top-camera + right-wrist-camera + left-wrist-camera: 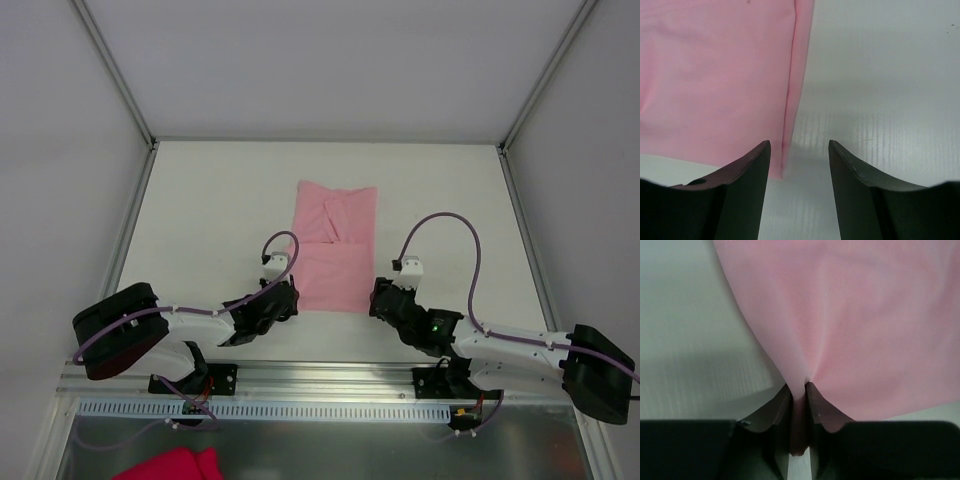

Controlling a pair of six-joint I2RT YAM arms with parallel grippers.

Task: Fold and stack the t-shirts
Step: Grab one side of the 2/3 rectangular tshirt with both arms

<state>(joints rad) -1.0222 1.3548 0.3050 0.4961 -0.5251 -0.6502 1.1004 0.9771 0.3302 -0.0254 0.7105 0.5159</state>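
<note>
Left hand [799, 386] low, tight on near corner of t-shirt [855, 315]

Magenta cloth [170, 466] partly out of frame.

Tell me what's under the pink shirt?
The white table shows all around the shirt, so it lies on that. Anything right beneath is covered by the fabric.

t-shirt [335, 255] of thin matt cloth, table [205, 215] smooth matt white, front rail [330, 382] dull metal
</note>
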